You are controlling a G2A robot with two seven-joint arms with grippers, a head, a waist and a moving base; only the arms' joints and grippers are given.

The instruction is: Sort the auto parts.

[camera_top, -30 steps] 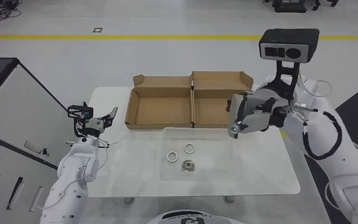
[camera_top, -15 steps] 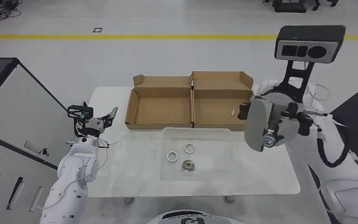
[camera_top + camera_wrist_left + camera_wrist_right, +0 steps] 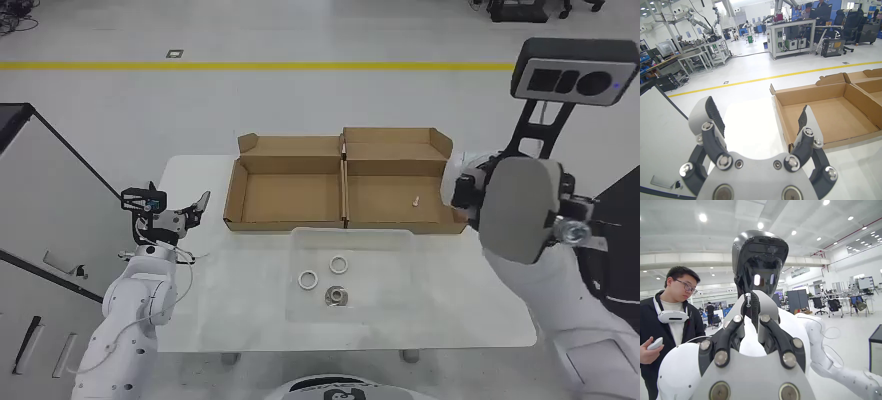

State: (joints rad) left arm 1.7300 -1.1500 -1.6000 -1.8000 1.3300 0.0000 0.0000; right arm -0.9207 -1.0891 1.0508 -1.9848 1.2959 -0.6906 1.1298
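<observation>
- While raised off the bench's (image 3: 450, 300) right side, the right gripper's (image 3: 749, 297) fingers (image 3: 755, 308) clamp a small threaded metal piece (image 3: 747, 300).
- Left gripper (image 3: 759, 111) at the bench's left edge, fingers spread, empty.
- Two white rings (image 3: 309, 281) and a metal part (image 3: 335, 295) lie in the clear tray (image 3: 390, 285); a pin (image 3: 416, 199) in the right cardboard box (image 3: 395, 160).

The worktop (image 3: 240, 300) is white and the tray (image 3: 350, 231) on it is clear. The left box (image 3: 285, 200) and the right box (image 3: 380, 200) are plain cardboard brown. The rings (image 3: 308, 281) are white and the metal part (image 3: 336, 295) is dull grey. The left end effector (image 3: 757, 103) and the right end effector (image 3: 750, 294) are silver with black ribbed pads (image 3: 714, 113). The threaded piece (image 3: 748, 299) between the right one's pads is silver.
</observation>
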